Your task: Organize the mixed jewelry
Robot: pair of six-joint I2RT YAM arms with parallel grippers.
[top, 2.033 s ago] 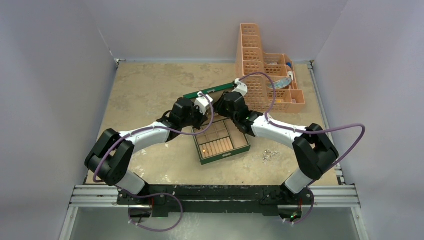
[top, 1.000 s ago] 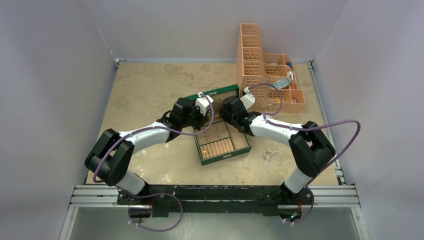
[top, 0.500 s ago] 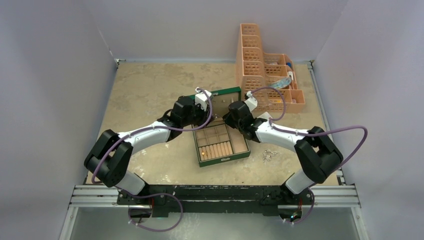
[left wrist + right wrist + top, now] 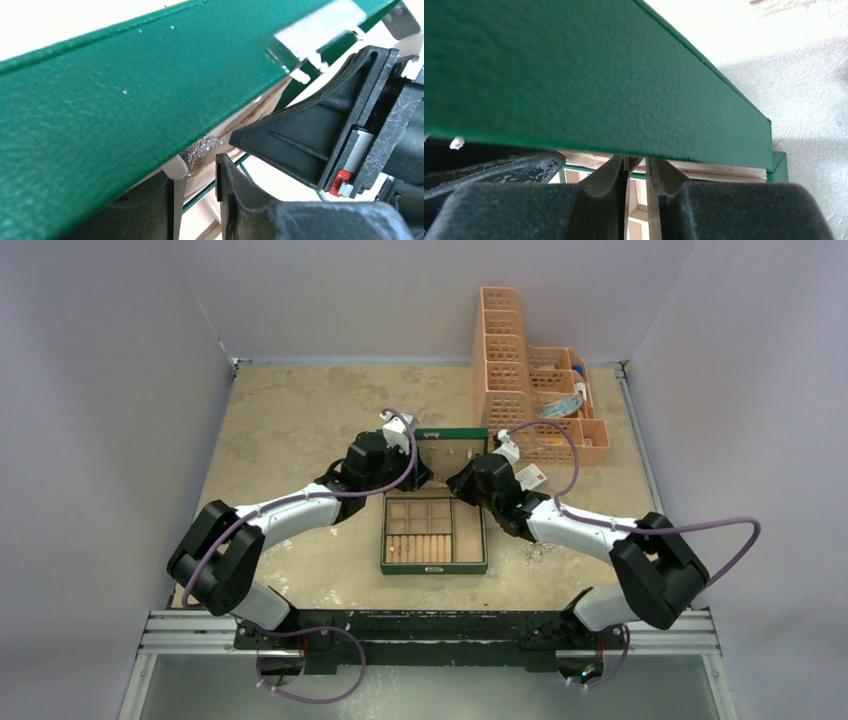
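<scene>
The green box (image 4: 434, 562) lies open at mid-table, its tan compartments showing, with one small gold piece in the near left corner. Its lid (image 4: 452, 443) stands upright at the far side. My left gripper (image 4: 420, 468) is at the lid's left end, jaws apart; the left wrist view shows the left gripper (image 4: 197, 167) under the lid (image 4: 125, 90), a glittery silver bit (image 4: 201, 149) just past its tips. My right gripper (image 4: 463, 478) (image 4: 635, 162) sits under the lid's (image 4: 574, 75) edge, jaws a narrow slit apart. The mixed jewelry (image 4: 540, 551) lies loose on the table right of the box.
An orange lattice organizer (image 4: 535, 400) stands at the back right with a few items in it. A small white card with red print (image 4: 530, 477) shows beside the right forearm. White walls close in the table on three sides.
The lid has turned together with the box. The box has turned square to the table's front edge. The left jaws have parted, and the right arm has shifted nearer and rightward.
</scene>
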